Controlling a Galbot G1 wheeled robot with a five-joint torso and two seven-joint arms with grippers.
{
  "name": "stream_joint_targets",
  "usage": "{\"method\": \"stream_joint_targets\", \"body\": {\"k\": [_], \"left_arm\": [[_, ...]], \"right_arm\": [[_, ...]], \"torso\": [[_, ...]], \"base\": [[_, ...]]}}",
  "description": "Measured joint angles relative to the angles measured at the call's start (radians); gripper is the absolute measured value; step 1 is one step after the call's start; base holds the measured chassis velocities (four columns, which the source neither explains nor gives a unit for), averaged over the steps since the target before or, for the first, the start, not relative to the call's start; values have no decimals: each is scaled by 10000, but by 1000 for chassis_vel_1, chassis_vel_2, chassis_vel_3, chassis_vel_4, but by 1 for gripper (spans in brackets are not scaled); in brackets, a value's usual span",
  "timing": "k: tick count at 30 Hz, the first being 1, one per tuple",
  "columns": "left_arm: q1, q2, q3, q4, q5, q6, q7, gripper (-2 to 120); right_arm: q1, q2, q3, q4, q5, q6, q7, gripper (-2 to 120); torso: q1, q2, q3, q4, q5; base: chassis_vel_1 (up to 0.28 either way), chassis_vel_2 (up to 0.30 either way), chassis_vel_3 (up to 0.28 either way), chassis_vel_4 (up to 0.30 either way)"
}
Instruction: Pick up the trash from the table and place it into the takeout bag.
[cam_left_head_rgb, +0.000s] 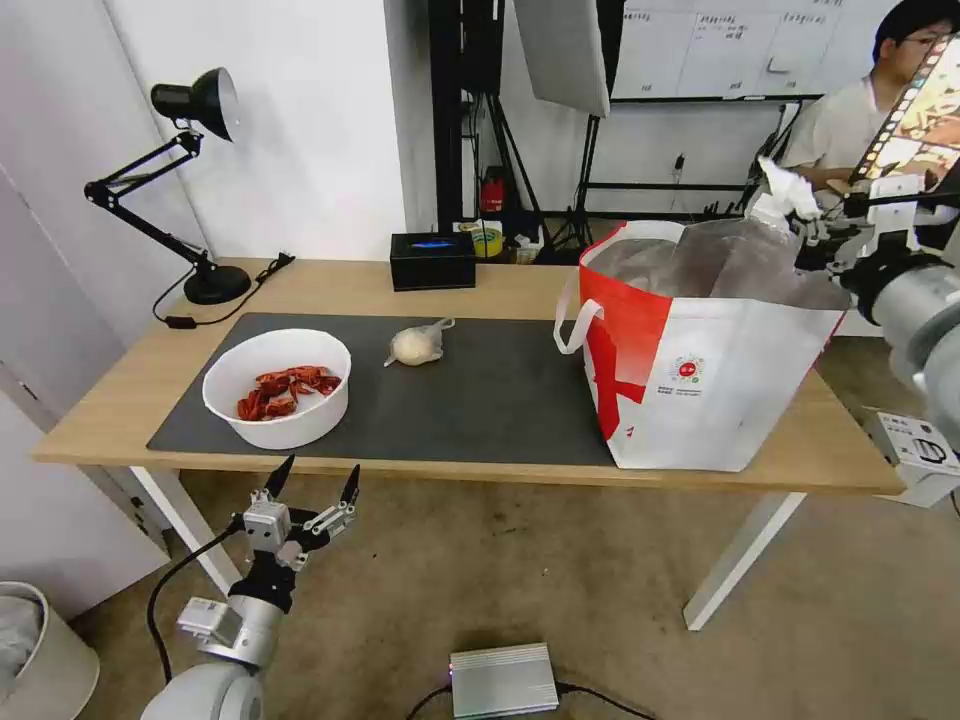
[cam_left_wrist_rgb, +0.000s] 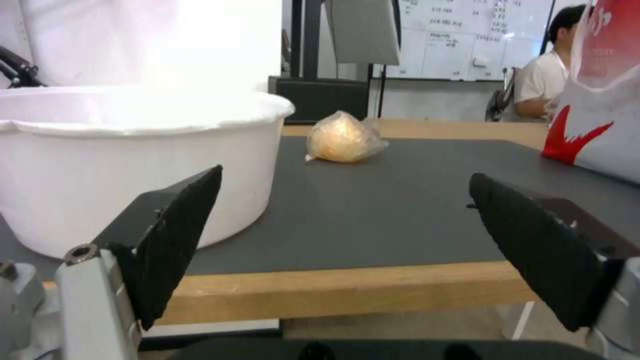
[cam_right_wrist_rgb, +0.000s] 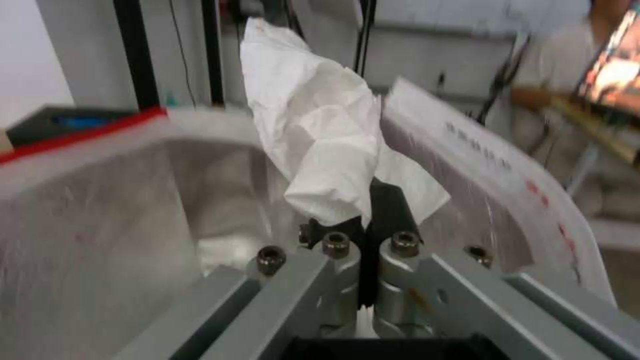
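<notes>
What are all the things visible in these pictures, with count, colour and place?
bowl of red shells: one, white, on the mat's left part.
knotted bag with a whitish lump: one, clear, mid mat.
mat: one, dark grey, on the table.
table: one, light wood, white legs.
takeout bag: one, white and red, foil lined, at the table's right end.
crumpled tissue: one, white, above the bag's opening.
black box: one, at the table's back edge.
desk lamp: one, black, back left corner.
left pincer: open, before the table's front edge.
right pincer: shut on the tissue.
</notes>
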Motion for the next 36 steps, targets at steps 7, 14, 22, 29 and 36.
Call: {"method": "stream_joint_targets", "body": {"k": [7, 14, 22, 29, 36], "left_arm": [[-36, 44, 68, -18, -59, 1, 34, 100], [-19, 22, 193, -87, -53, 3, 101, 100], [67, 76, 177, -135, -66, -1, 126, 100], [157, 100, 102, -136, -186, -116, 151, 100], [87, 117, 109, -64, -238, -129, 171, 100]], "right_arm": [[543, -441, -195, -203, 1275, -738, 296, 0], [262, -480, 52, -208, 1965, -801, 730, 17], [-100, -460, 410, -69, 2207, -786, 882, 41], [-331, -249, 491, 4, 2119, -527, 899, 71], [-492, -27, 459, -4, 1623, -269, 613, 96]], "torso": [[0, 0, 0, 0, -1], [0, 0, -1, -1, 1], [0, 0, -1, 0, -1], [0, 1, -1, 1, -1], [0, 2, -1, 1, -1]], "base": [[0, 0, 0, 0], [0, 0, 0, 0], [0, 0, 0, 0], [0, 0, 0, 0], [0, 0, 0, 0]]}}
